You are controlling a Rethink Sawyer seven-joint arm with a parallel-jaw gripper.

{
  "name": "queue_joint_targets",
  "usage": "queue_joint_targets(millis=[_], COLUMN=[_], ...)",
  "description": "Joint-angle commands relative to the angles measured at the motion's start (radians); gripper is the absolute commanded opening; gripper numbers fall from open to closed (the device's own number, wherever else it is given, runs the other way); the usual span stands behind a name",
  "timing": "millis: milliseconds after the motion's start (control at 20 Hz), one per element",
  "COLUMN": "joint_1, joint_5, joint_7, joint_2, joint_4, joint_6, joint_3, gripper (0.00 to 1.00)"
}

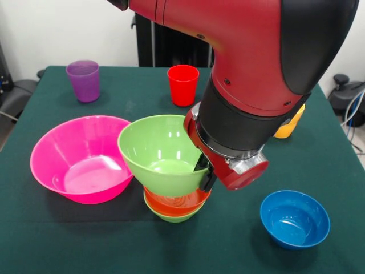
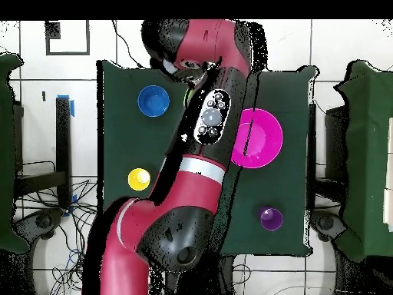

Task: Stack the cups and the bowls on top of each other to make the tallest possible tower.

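A large lime green bowl is held tilted above a red-orange bowl, which is nested in a smaller green bowl; the lower two form the tower at the table's middle. My gripper is at the large green bowl's right rim, one black finger inside and one outside, shut on it. A huge pink bowl stands just left of the tower. A blue bowl lies at the front right. Purple cup, red cup and yellow cup stand upright behind.
The dark green table carries everything. My arm's bulky red and black wrist hangs over the right centre and partly hides the yellow cup. In the overhead view the arm covers the tower and the red cup.
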Motion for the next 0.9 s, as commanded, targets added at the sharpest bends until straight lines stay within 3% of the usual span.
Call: queue_joint_targets(millis=[50,900], joint_1=[0.019,0.023], joint_5=[-0.034,-0.013], joint_7=[0.038,0.041], joint_2=[0.028,0.023], joint_4=[0.092,0.097], joint_6=[-0.064,-0.019], joint_3=[0.113,0.131], gripper=[0.0,0.0])
